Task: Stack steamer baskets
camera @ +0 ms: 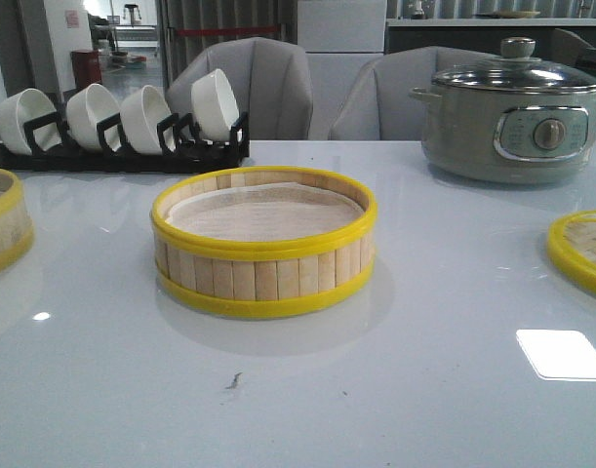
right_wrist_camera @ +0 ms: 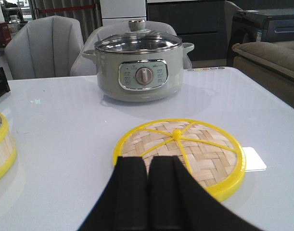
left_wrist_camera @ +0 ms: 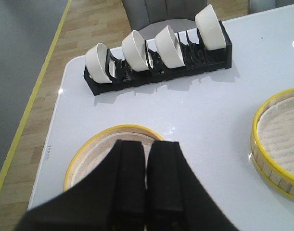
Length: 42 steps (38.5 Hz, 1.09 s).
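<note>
One steamer basket (camera: 264, 246) stands in the middle of the table, with pale slats, yellow rims and a white liner; it also shows in the left wrist view (left_wrist_camera: 276, 139) and at the edge of the right wrist view (right_wrist_camera: 0, 149). A second steamer basket (camera: 3, 219) sits at the table's left edge; in the left wrist view (left_wrist_camera: 91, 154) it lies below my left gripper (left_wrist_camera: 147, 144), which is shut and empty above it. My right gripper (right_wrist_camera: 147, 160) is shut and empty, above the near rim of the woven lid (right_wrist_camera: 195, 149). Neither gripper shows in the front view.
A black rack with several white bowls (camera: 117, 122) stands at the back left. A grey-green electric pot with a glass lid (camera: 512, 122) stands at the back right. The flat woven lid (camera: 582, 249) lies at the right edge. Grey chairs (camera: 268, 88) stand behind the table.
</note>
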Tool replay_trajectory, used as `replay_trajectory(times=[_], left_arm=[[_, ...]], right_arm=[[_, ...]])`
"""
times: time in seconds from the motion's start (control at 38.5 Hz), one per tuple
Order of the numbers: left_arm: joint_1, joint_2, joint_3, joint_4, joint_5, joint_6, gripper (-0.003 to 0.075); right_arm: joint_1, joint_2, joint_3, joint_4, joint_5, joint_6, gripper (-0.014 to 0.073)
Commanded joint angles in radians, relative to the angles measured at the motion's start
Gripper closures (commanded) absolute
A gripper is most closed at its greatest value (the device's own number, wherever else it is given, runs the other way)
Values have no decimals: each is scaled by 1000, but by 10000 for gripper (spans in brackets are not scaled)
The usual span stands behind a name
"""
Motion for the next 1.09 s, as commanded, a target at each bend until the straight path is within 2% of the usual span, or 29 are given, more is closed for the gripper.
replay_trajectory(times=[0.0, 0.78, 0.91, 1.06], left_arm=[[-7, -7, -40, 9, -78, -2, 634], [-7, -7, -40, 11, -107, -2, 634], [-7, -7, -40, 11, -103, -2, 634], [-7, -7, -40, 11, -78, -2, 634]], right_arm=[[1, -21, -16, -11, -84, 0, 529], [0, -21, -16, -11, -93, 0, 529], [0, -21, -16, -11, -130, 0, 529], [0, -21, -18, -4, -240, 2, 529]])
